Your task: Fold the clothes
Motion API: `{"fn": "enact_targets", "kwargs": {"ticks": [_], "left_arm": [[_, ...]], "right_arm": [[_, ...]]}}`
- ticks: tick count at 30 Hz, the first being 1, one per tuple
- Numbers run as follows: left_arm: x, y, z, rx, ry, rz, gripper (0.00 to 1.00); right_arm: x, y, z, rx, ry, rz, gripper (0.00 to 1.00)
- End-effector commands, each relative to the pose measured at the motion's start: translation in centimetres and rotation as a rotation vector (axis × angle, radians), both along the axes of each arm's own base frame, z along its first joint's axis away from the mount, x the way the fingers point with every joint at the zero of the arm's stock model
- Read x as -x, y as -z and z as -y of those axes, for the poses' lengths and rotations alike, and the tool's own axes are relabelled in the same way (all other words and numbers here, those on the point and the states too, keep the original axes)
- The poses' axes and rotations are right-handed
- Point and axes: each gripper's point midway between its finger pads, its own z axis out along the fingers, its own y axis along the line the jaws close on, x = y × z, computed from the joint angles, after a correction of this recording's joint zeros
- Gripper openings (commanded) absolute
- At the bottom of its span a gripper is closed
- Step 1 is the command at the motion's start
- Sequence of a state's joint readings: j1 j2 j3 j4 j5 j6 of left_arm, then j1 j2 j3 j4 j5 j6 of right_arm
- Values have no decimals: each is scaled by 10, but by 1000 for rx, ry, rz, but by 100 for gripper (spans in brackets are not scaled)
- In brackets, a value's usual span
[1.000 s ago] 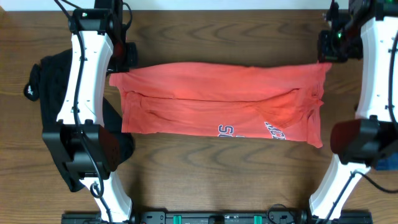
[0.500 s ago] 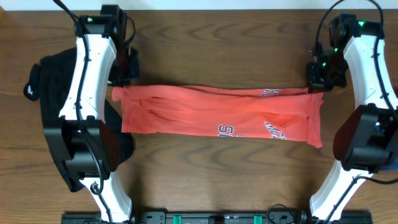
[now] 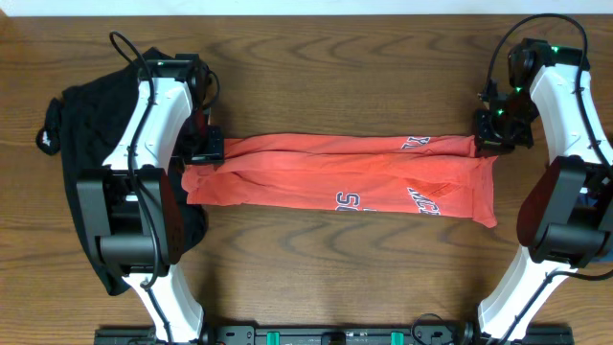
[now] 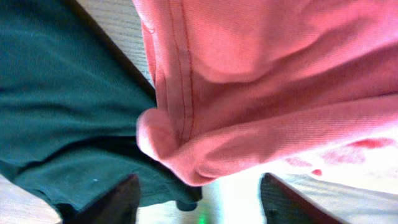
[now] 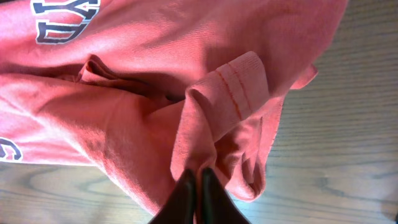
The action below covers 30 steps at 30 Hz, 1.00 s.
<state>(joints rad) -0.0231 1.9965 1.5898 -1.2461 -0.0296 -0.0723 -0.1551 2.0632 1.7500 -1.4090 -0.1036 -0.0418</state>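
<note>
Far left of the wooden table (image 3: 335, 57), the black shirt (image 3: 72, 115) lies in a loose heap, partly under the left arm. The left gripper (image 3: 205, 149) sits right at the near-left end of the coral-red T-shirt (image 3: 326, 172). From the left wrist view the left gripper (image 4: 200, 185) has its dark fingers (image 4: 121, 199) spread wide apart, nothing clamped, with a rolled, stitched edge of the T-shirt (image 4: 280, 62) bulging just ahead of the gap and the dark cloth of the black shirt (image 4: 62, 93) lying alongside. Moving across, the T-shirt stretches as a long, narrow folded band through the middle of the table. Navy-and-white lettering (image 3: 421, 196) peeks out along its lower edge, and another scrap shows near the top right. At the right end, the right gripper (image 3: 495, 134) is on the shirt's upper corner. In the wrist view its tips (image 5: 199, 180) are pressed together, pinching a hemmed fold of the T-shirt (image 5: 124, 112), with lettering (image 5: 62, 18) at the upper left.
</note>
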Motion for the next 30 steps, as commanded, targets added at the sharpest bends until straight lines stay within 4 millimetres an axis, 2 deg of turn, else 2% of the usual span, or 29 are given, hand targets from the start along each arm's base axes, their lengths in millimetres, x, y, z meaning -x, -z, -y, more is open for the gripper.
{"fn": "enact_targets", "kwargs": {"ticks": [1,3,7,11,19,23,30], "left_arm": [[-3,-2,3,31,13,5,74],[-8,-10,8,63,23,32,76],[-21,-26,5,53,44,125,78],[-38,-28,-4,45,45,200,80],[-42,-8,-11,56,60,224,81],[-42,7,2,136,105,235,80],[-22,44,2,141,98,197,81]], "right_arm": [[-1,-5,0,-10,-20,23,10],[-1,-4,0,-9,-20,24,12],[-1,-4,0,-9,-21,24,12],[-1,-4,0,-10,-25,27,12],[-5,-4,-1,-16,-28,44,16],[-7,-4,-2,-26,-33,50,16],[-6,-4,-2,-26,-38,50,18]]}}
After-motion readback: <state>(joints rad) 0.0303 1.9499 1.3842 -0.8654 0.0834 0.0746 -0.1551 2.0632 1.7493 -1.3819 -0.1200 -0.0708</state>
